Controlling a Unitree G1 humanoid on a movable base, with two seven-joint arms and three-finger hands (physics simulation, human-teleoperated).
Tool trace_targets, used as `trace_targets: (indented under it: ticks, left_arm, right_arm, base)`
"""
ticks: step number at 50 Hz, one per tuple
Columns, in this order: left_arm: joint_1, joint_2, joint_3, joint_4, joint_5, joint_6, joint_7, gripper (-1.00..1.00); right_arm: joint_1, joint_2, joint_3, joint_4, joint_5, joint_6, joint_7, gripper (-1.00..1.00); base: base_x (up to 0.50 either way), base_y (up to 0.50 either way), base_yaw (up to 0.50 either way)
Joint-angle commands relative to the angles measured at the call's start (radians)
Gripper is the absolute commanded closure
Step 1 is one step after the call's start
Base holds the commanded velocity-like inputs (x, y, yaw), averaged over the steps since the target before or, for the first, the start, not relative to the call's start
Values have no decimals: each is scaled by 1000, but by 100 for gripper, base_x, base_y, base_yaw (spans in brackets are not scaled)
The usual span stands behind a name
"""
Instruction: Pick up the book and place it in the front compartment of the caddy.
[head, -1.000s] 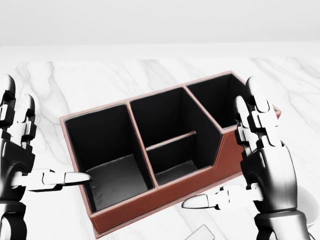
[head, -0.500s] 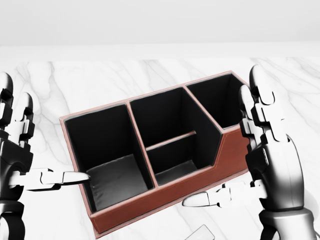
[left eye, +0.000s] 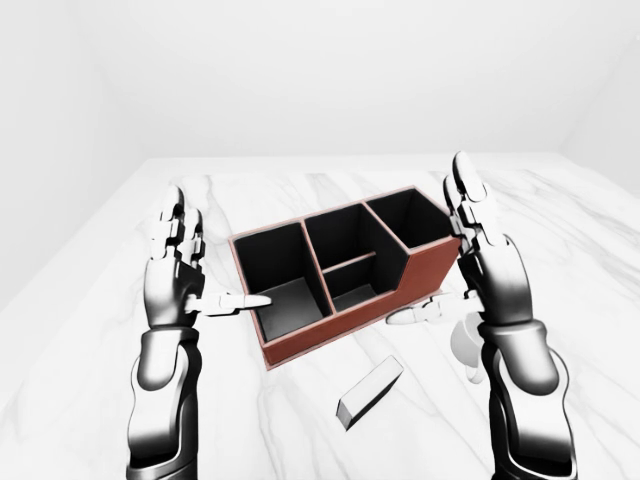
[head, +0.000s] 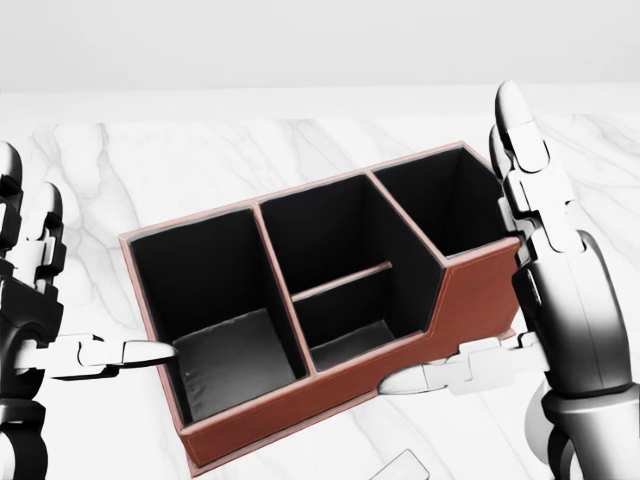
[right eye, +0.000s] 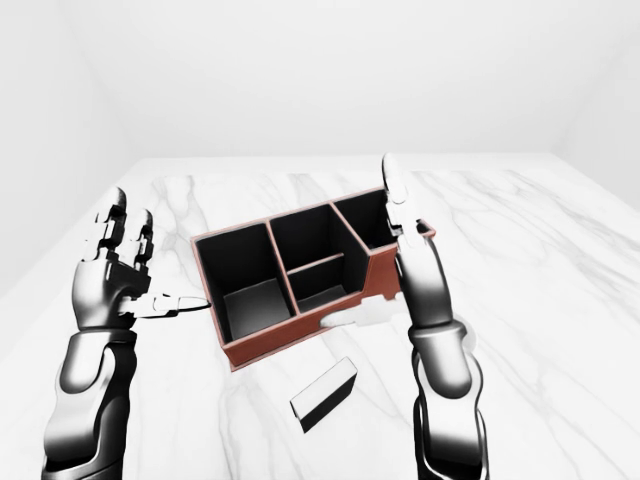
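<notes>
The caddy is red-brown outside and black inside, with several empty compartments, and lies slanted on the marble table. The book, a pale grey slab, lies flat on the table below the caddy's lower wall; only its corner shows in the head view. My left hand is open at the caddy's left end, its thumb pointing at the left wall. At the caddy's right end my right hand is open, fingers upright and thumb by the lower wall. Neither hand holds anything.
The white marble table spreads widely around the caddy. A white cup-like thing stands on the table just behind my right wrist, mostly hidden. Pale walls rise beyond the table's far edge.
My right hand has risen and moved right, and its thumb has come up against the caddy's lower wall. The left hand has drifted slightly left. Caddy and book stay put.
</notes>
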Motion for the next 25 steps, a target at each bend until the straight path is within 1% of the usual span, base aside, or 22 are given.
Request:
trace_targets:
  ticks: [1,21,25]
  left_arm:
    - [-1,2,3,-9,-2,0,1,-100]
    - [-7,2,0,22,1,0,2,-100]
    - [-3,2,0,5,0,0,3,-100]
  right_arm:
    - [-19,-13,-4,3,-85,0,56,-100]
    - [6,-13,13,-53,-195,0,184,-100]
    - [3,-16,17,-87,-218,0,216,-100]
  base:
    - [0,0,0]
    - [0,0,0]
    - [0,0,0]
